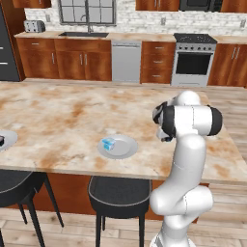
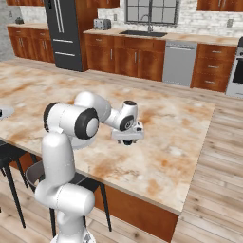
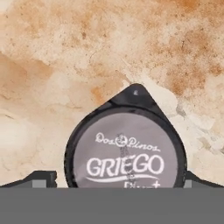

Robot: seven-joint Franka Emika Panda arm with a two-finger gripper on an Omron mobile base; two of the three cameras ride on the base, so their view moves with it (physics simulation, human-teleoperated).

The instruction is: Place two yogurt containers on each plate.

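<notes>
A dark yogurt container (image 3: 127, 148) with a grey "Griego" lid sits between my gripper's (image 3: 120, 181) two fingertips (image 3: 43, 178), which are open around it. In the right base view the gripper (image 2: 127, 141) hangs just above the marble counter, near its middle. The near plate (image 1: 126, 147) lies left of the arm by the counter's front edge and holds the light blue boxy yogurt container (image 1: 108, 144). A second plate (image 1: 6, 140) shows at the far left edge with a dark cup (image 1: 1, 141) on it.
The marble island counter (image 1: 62, 116) spreads wide around the hand. Two dark stools (image 1: 118, 193) stand under its front edge. Cabinets, a sink, a dishwasher and a stove (image 1: 194, 60) line the far wall.
</notes>
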